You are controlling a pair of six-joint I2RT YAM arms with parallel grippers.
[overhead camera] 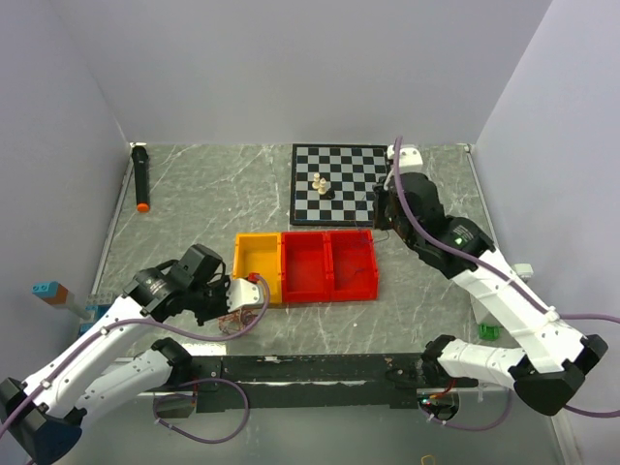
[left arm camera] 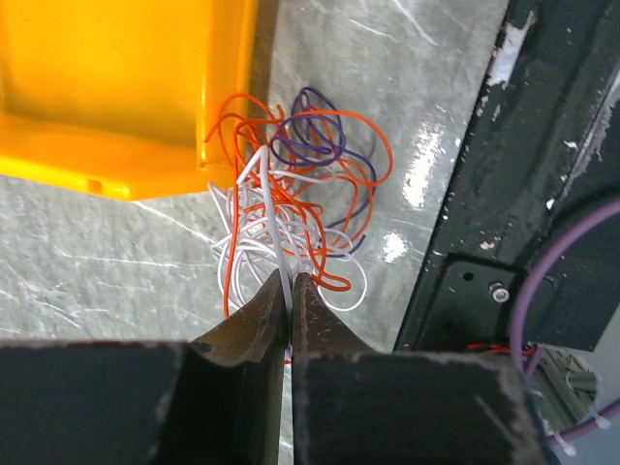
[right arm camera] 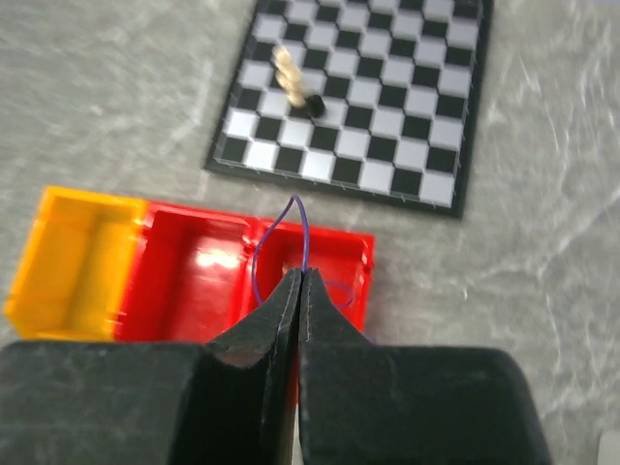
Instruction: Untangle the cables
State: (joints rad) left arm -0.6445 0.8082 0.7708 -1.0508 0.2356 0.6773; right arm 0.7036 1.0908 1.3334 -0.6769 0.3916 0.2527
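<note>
Early stage. Right jaws clenched on one purple wire [right arm camera: 306, 231], held above the red bin [right arm camera: 194, 281], apparently free of the bunch. Left jaws grasp a white strand [left arm camera: 275, 225] of the cables [left arm camera: 300, 194], which lie knotted on the surface [left arm camera: 97, 257] beside the yellow bin [left arm camera: 116, 97]; most separation outstanding

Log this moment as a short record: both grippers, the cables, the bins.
cable tangle: orange, white and purple loops on the table beside the yellow bin
left gripper: shut on a white cable from the tangle
right gripper: shut on a purple cable, far from the tangle
red bins: two, in a row with the yellow bin
chessboard: at the back, near the middle, pieces on it
</note>
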